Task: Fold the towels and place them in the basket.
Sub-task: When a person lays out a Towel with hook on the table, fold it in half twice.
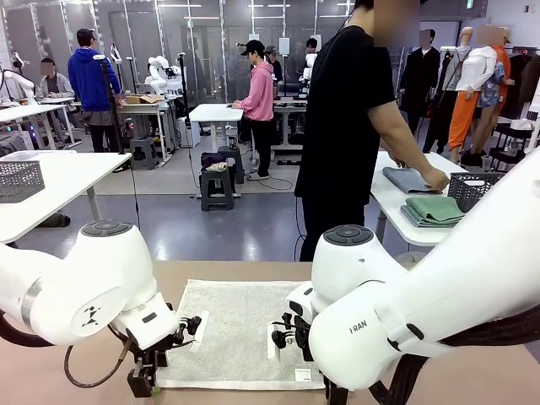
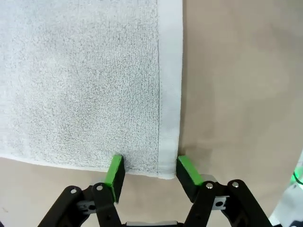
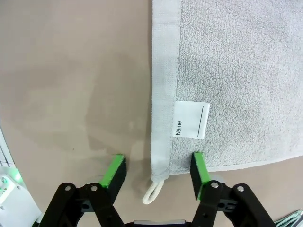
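the cream-white towel (image 1: 240, 325) lay flat on the table (image 1: 29, 380) in the lower middle of the frame, and the left gripper (image 2: 151, 171) and the right gripper (image 3: 157, 170) stood with jaws apart around its near corners, holding nothing, so a shallow closing could have caught only the hem or the loop (image 3: 151, 194) and skewed the fold.

Bright, even light falls from ceiling strips (image 1: 181, 7) along the top of the front view, without harsh glare. In both wrist views the table (image 3: 71, 71) carries faint, soft shadows low in the frame. The towel (image 2: 80, 80) weave is sharp, and the far background of the front view is slightly soft.
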Available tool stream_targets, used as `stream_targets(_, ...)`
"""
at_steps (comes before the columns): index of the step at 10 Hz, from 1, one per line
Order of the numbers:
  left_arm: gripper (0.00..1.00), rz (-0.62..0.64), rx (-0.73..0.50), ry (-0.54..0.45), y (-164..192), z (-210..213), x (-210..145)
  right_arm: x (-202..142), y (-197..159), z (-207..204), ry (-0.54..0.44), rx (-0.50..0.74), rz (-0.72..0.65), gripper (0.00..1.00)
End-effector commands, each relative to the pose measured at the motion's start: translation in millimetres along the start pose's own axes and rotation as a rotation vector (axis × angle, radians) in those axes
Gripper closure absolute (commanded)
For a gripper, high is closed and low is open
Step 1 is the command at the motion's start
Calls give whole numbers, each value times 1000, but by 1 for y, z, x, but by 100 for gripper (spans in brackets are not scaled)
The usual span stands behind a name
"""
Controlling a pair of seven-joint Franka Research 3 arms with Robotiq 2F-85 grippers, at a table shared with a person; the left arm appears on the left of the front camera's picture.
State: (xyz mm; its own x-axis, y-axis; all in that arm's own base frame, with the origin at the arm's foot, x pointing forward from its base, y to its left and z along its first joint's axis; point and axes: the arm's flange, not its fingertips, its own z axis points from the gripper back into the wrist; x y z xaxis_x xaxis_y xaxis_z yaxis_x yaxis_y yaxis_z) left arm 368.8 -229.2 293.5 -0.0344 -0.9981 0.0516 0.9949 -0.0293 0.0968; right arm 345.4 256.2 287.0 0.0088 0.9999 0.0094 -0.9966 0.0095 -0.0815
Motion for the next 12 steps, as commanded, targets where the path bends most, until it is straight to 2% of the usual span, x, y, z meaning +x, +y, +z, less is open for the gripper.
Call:
stream_targets(1,42,-14,21,12,-15,-8,-11,-7,1,-1,-6,-8,5,40)
stream_targets(4,42,-16,11,24,-11,-9,-11,-6,-3,2,-6,-17,3,40)
stream_targets(5,47,-17,12,30,-10,-10,-10,-6,-5,2,-6,-15,7,46)
stream_targets(6,61,-17,15,41,-10,-9,-9,-5,-6,3,-6,-11,7,60)
stream_targets(7,66,-19,14,50,-10,-8,-8,-5,-6,4,-4,-6,6,66)
stream_targets(8,80,-20,15,53,-8,-6,-7,-4,-7,5,-2,-7,6,79)
stream_targets(9,86,-20,17,56,-7,-4,-7,-4,-7,7,1,-7,4,86)
stream_targets(10,100,-22,14,58,-6,-3,-6,-4,-8,8,2,-7,3,99)
stream_targets(12,100,-35,5,61,-4,1,-3,-4,-9,13,7,-9,1,100)
